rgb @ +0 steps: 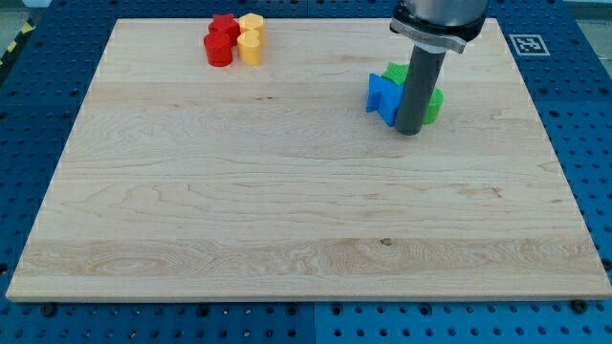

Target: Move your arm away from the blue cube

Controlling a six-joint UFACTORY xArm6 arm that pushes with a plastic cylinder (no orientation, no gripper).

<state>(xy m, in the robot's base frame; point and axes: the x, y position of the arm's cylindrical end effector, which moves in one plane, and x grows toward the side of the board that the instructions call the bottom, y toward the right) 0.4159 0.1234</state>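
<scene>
My tip (409, 132) sits touching the blue block (382, 96), green blocks (432, 103) behind, on wooden tabletop (287, 201). No fingers on rig, so no state. Retreat not begun; next: slide toward view's bottom, clear wood.

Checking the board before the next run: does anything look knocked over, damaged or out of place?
Nothing stands out. Red blocks and yellow blocks huddle at the view's top; my tip sits right beside the blue block, with green blocks partly hidden behind the rod.
</scene>
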